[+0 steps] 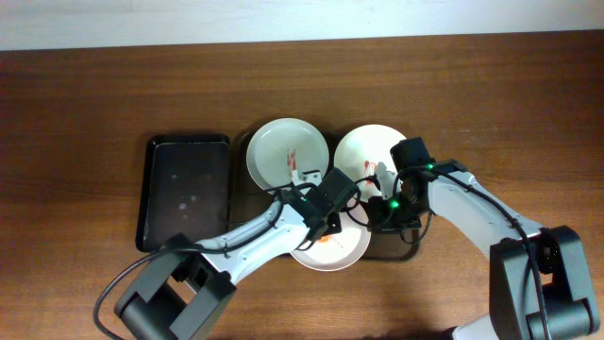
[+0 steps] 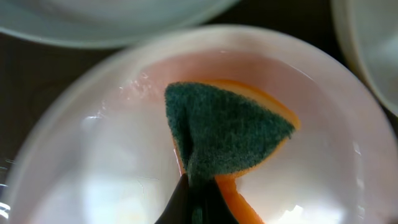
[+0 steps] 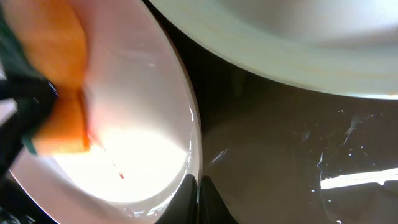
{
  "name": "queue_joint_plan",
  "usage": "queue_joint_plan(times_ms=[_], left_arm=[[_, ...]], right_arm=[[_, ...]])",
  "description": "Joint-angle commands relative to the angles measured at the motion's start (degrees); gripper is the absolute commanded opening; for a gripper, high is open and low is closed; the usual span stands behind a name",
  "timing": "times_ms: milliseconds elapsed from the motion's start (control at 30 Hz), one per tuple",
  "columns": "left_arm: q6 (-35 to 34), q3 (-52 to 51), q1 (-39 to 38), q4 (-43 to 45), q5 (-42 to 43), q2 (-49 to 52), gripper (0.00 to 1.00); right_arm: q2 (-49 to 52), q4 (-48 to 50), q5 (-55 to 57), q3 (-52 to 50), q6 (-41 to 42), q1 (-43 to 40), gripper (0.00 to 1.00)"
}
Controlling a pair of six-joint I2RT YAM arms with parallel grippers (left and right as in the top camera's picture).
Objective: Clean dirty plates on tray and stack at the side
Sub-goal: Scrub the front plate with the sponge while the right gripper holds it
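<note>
Three white plates sit on the dark brown tray (image 1: 394, 249). The far-left plate (image 1: 288, 151) has red smears; the far-right plate (image 1: 363, 151) is partly under my right arm. The near plate (image 1: 332, 250) lies under both grippers. My left gripper (image 1: 330, 222) is shut on a green and orange sponge (image 2: 227, 130) and presses it on the near plate (image 2: 93, 155). My right gripper (image 3: 199, 186) is shut on that plate's rim (image 3: 189, 124). A small red speck (image 3: 121, 176) shows on the plate. The sponge (image 3: 59, 62) also shows in the right wrist view.
A smaller black tray (image 1: 184, 189) lies left of the plates on the wooden table (image 1: 94, 94). The brown tray's wet floor (image 3: 280, 143) shows right of the held plate. Another plate's rim (image 3: 280, 37) is close above it.
</note>
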Motion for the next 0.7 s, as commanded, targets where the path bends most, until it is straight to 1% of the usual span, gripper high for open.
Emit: queue_joint_plan(times_ms=[0,100,133,167,200,267,433,567,633,667], left_arm=[[3.41,-0.85,1.42,-2.49,-1.92,-1.95,0.0],[3.39,-0.85,1.4,0.33,15.15,-3.91,0.0],[1.75,-0.87,1.42,2.05,22.4,-3.93,0.0],[-0.92,-0.87,1.42,2.86,25.94,-3.91,0.0],[-1.38,-0.87,1.29,3.96,28.0,-3.91,0.0],[-1.42,-0.94,1.14,4.04,28.2,-3.65,0.0],[-7.06,-1.31,-0.63,4.76,27.39,-0.13,0.0],[-8.9,-1.31,-2.1,6.43,27.45,2.82,0.0],[-8.85,-1.31,-2.05,4.63,23.87,3.02,0.0],[-8.52,-1.31,-1.9,3.19,20.33,3.02,0.0]], right_arm=[[0.52,-0.46,1.25,0.68,-0.15,0.31,0.04],[0.52,-0.44,1.25,0.68,-0.15,0.31,0.04],[0.52,-0.44,1.25,0.68,-0.15,0.31,0.04],[0.52,-0.44,1.25,0.68,-0.15,0.31,0.04],[0.52,-0.44,1.25,0.68,-0.17,0.31,0.04],[0.52,-0.46,1.25,0.68,-0.15,0.31,0.04],[0.52,-0.44,1.25,0.68,-0.15,0.31,0.04],[0.52,-0.46,1.22,0.68,-0.15,0.31,0.04],[0.52,-0.48,1.25,0.68,-0.15,0.31,0.04],[0.52,-0.48,1.22,0.68,-0.15,0.31,0.04]])
